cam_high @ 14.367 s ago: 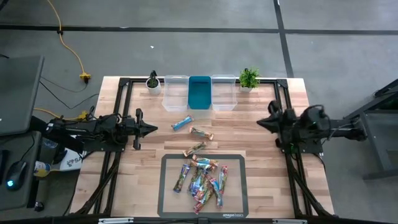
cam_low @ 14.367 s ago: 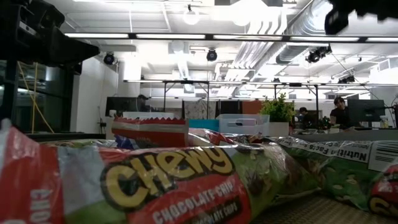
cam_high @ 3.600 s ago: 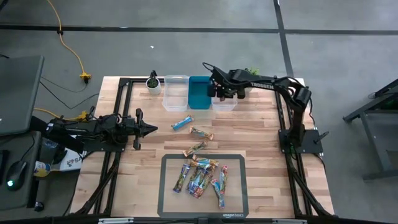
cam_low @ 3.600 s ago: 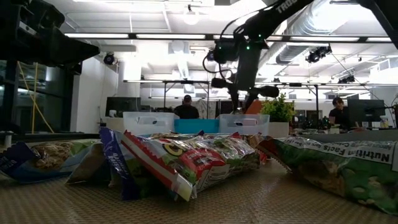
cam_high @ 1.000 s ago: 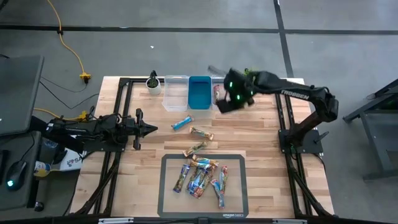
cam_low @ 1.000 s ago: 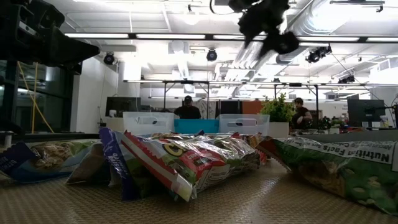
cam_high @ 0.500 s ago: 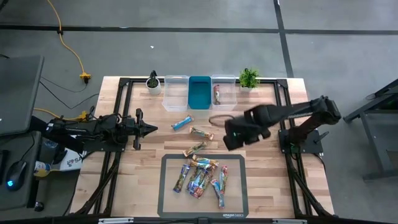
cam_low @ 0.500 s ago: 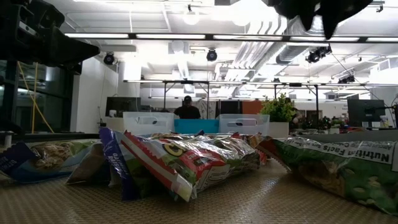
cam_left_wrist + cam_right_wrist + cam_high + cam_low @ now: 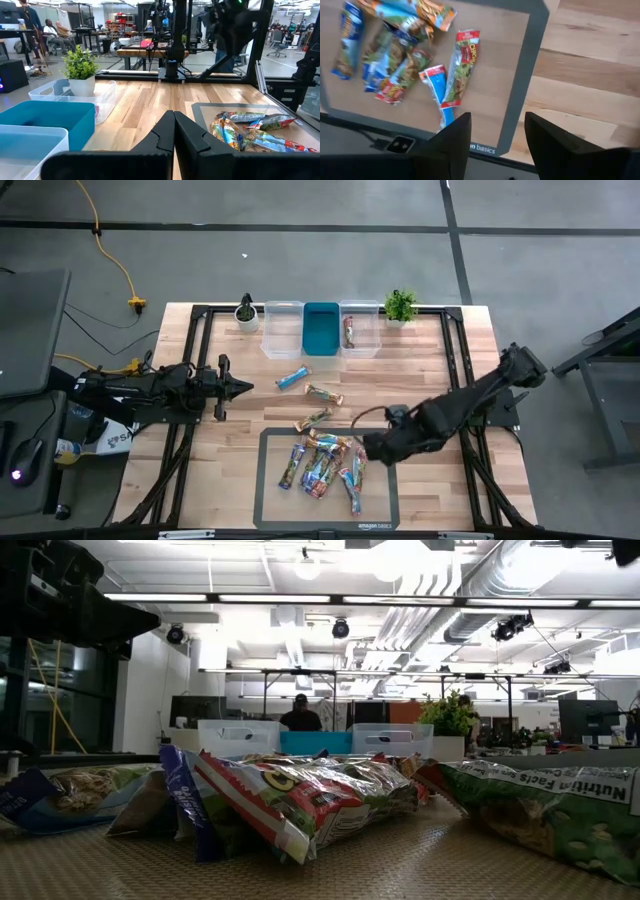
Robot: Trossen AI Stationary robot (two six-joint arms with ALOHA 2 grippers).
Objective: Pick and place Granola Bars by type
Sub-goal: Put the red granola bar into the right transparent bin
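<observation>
Several shiny-wrapped granola bars (image 9: 322, 463) overlap on the grey silicone mat (image 9: 272, 502); my right gripper (image 9: 496, 131), fingers apart and empty above it, could pinch 2 together.

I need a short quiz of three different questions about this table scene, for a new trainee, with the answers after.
1. True or false: the right hand is above the right edge of the dark grey rectangular mat.
2. Which plastic bin already holds a shiny wrapped granola bar? A) the clear left bin B) the blue middle bin C) the clear right bin
3. Fill in: the fingers of the left hand are ____.

Key: 1 true; 2 C; 3 shut. In the right wrist view the right hand's fingers stand apart and hold nothing.
</observation>
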